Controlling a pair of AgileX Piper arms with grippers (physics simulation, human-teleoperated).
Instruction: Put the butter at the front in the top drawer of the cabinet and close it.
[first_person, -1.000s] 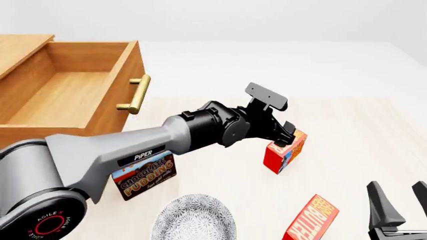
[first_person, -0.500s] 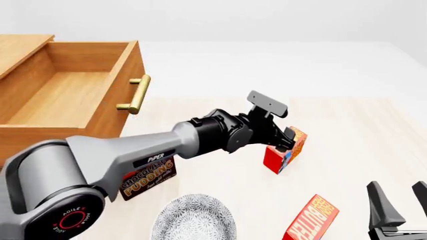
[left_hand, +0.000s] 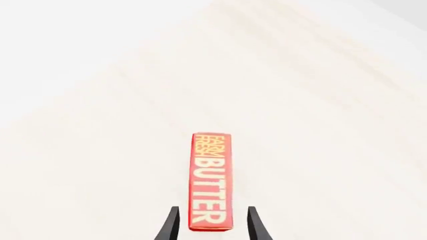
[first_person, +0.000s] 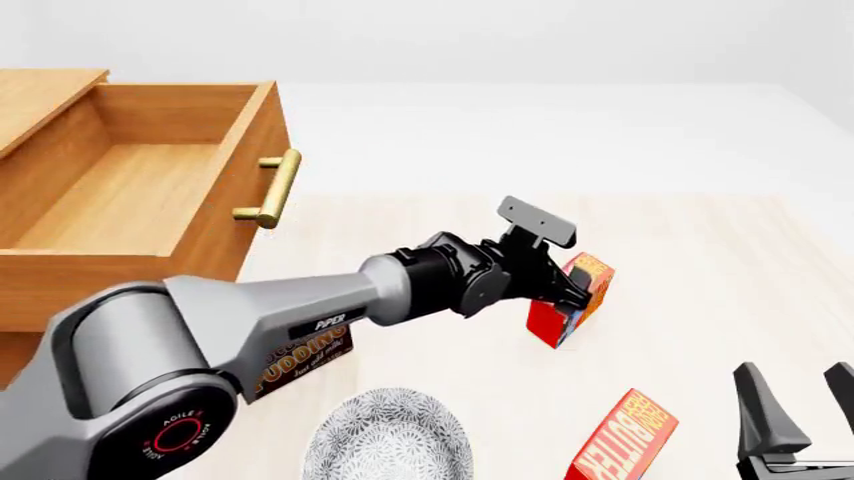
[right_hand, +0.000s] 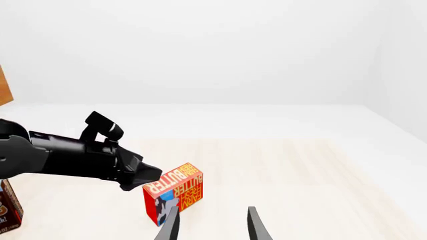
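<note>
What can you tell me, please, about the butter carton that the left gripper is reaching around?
The butter is a small red carton with yellow-orange "BUTTER" lettering on top and a blue picture on one side. It stands on the pale table, farther from the arms than its twin. The left gripper is open, a finger on either side of the carton's near end; contact cannot be confirmed.
</note>
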